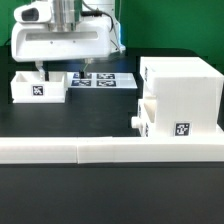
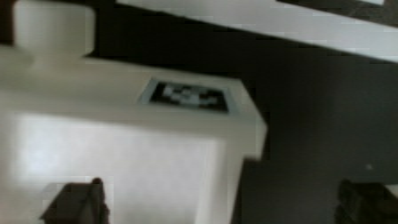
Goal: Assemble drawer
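Two low white straight border bars ran end to end along the near edge of the black table, likely as a stop to brace parts against. Just behind them, toward the exterior view's right, stood the large boxy white plastic housing, open face turned to the exterior view's left so trays could slide in. One small white knobbed tray sat in it, knob outward. Farther back on the left lay the second small white tray, loose. The two-finger gripper hung over it, fingers spread wide, seemingly to straddle a wall for the pick. Beyond lay the marker board.
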Controlling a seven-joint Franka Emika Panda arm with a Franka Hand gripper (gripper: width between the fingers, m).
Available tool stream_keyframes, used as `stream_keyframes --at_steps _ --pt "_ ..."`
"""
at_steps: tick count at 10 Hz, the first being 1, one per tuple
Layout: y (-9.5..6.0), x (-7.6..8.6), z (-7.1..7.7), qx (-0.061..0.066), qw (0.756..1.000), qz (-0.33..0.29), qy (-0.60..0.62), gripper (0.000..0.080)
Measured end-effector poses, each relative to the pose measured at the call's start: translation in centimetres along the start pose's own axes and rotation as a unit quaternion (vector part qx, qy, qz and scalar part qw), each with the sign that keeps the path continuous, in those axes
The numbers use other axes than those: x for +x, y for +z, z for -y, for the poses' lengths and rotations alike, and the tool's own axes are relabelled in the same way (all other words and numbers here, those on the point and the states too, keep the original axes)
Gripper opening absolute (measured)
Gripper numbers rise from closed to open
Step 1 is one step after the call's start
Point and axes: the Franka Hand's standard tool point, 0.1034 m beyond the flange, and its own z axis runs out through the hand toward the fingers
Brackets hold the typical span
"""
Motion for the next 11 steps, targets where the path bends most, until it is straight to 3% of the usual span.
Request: stream_keyframes --at_steps 2,6,7,8,10,11 --pt "0.88 -0.58 0.24 0.003 1.000 0.007 -0.003 0.0649" --pt "1.10 -0.91 0.55 -0.001 1.000 -0.001 -0.001 0.0623" --pt "1.10 -0.88 0.57 -0.001 1.000 -0.001 -0.002 0.0435" --pt "1.10 -0.87 0.56 -0.001 1.000 -0.001 -0.003 0.0435" --pt "1.10 -0.85 0.56 -0.001 1.000 -0.001 -0.003 0.0078" --pt "1.10 -0.84 0.56 -0.001 1.000 -0.001 -0.004 0.0043"
